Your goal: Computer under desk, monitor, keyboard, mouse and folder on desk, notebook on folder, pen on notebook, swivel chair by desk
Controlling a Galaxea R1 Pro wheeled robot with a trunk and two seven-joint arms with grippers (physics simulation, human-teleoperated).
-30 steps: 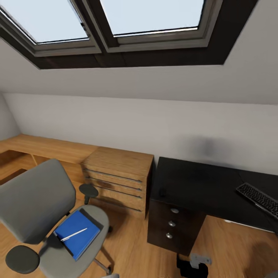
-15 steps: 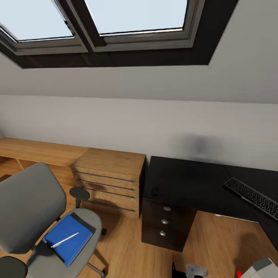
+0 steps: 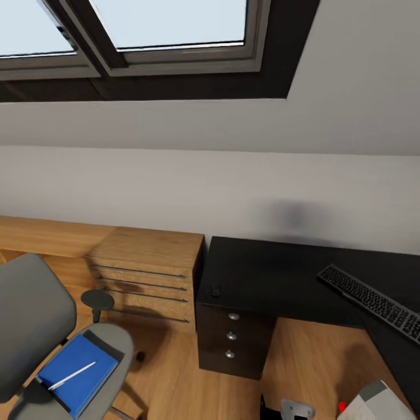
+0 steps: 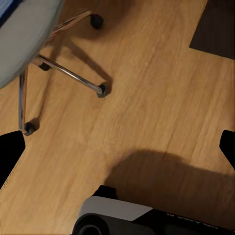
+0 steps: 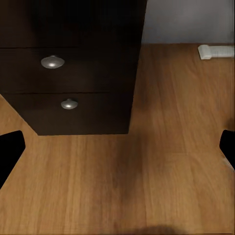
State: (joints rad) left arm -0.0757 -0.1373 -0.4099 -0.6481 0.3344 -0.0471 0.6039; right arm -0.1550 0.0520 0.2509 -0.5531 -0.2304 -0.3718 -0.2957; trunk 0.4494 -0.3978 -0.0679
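From the head view, the swivel chair (image 3: pixel 41 338) stands on the wood floor well apart from the desk (image 3: pixel 274 274), with open floor between them; on its seat lies a blue flat item (image 3: pixel 76 373) — I take it for the notebook or folder, though I cannot tell which — with the pen (image 3: pixel 71 376) resting loose on top. The keyboard (image 3: pixel 373 300) lies on the desk toward its right side, and the small dark mouse (image 3: pixel 216 289) sits near the desk's front left edge above the drawer unit (image 3: pixel 233 338). That loose pen is the first hazard: any nudge to the chair, which rolls on casters, could send it sliding off. The mouse could also be brushed off its edge by a careless sweep. In the left wrist view, the left gripper (image 4: pixel 122 147) hangs over bare floor beside the chair's chrome legs, its fingertips showing at opposite edges, spread wide and holding nothing — driving closer risks clipping a leg. In the right wrist view, the right gripper (image 5: pixel 122 152) faces the drawer unit's silver knobs with its fingers likewise wide apart and empty; advancing could bump the drawers.
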